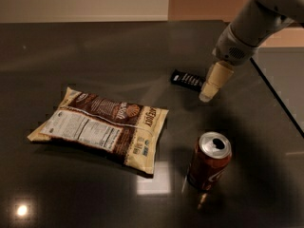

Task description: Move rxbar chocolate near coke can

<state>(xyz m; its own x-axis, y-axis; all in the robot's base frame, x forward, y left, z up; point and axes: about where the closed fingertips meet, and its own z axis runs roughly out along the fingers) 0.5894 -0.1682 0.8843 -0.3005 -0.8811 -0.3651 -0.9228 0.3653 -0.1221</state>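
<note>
We see the gripper (207, 95) at upper right of the view, a cream-coloured tapering piece, paler at its tip. Above it comes a rounded light-grey wrist housing (232, 45) with a small darker patch, then a thick whitish arm (266, 11).
</note>
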